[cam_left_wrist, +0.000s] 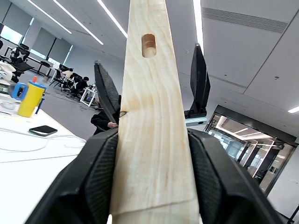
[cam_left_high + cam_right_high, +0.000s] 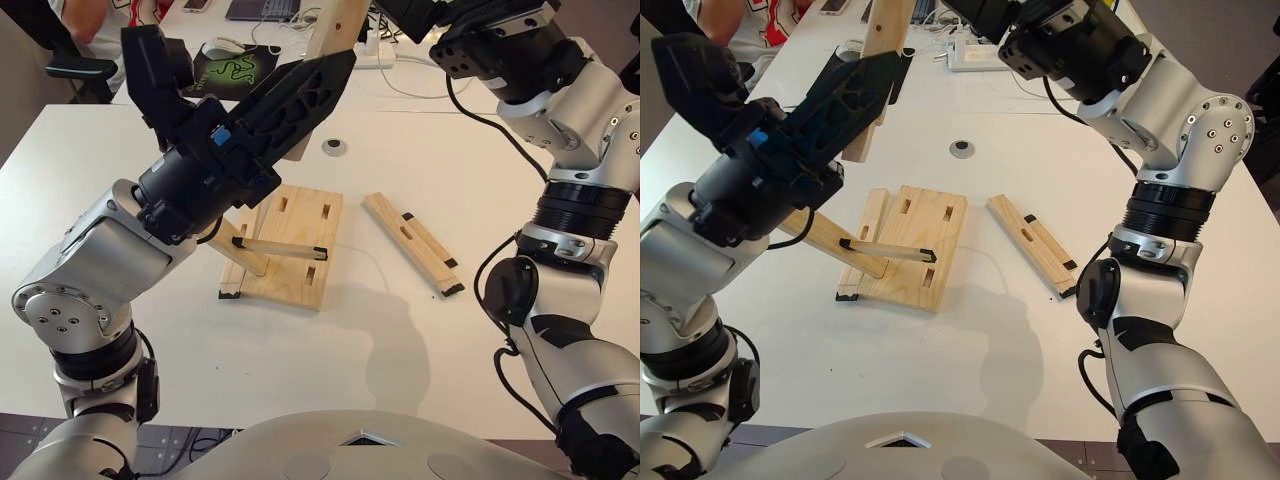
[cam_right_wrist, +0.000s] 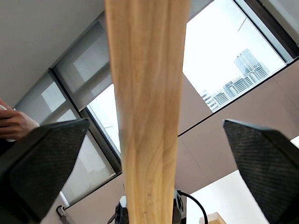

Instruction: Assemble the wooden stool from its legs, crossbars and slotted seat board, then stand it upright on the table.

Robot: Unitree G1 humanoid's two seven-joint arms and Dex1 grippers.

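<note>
My left gripper [image 1: 148, 56] is shut on a wooden leg [image 2: 335, 40] and holds it high above the table, tilted up and away. The right gripper [image 3: 155, 122] is open at the leg's upper part, its fingers [image 3: 51, 158] wide on either side and not touching it. On the table lies the slotted seat board [image 2: 300, 225]. A second leg [image 2: 232, 272] lies along its left edge. A thin crossbar [image 2: 280, 249] with black ends rests over the board, joined to a third, slanted leg [image 2: 830, 243]. A fourth leg [image 2: 412, 242] with slots lies to the right.
A round cable grommet [image 2: 334, 147] sits in the white table [image 2: 400, 350] behind the board. On the far desk are a mouse pad [image 2: 235, 65], a power strip [image 2: 378, 58] and a laptop [image 2: 262, 8]. Bare tabletop lies in front of the board.
</note>
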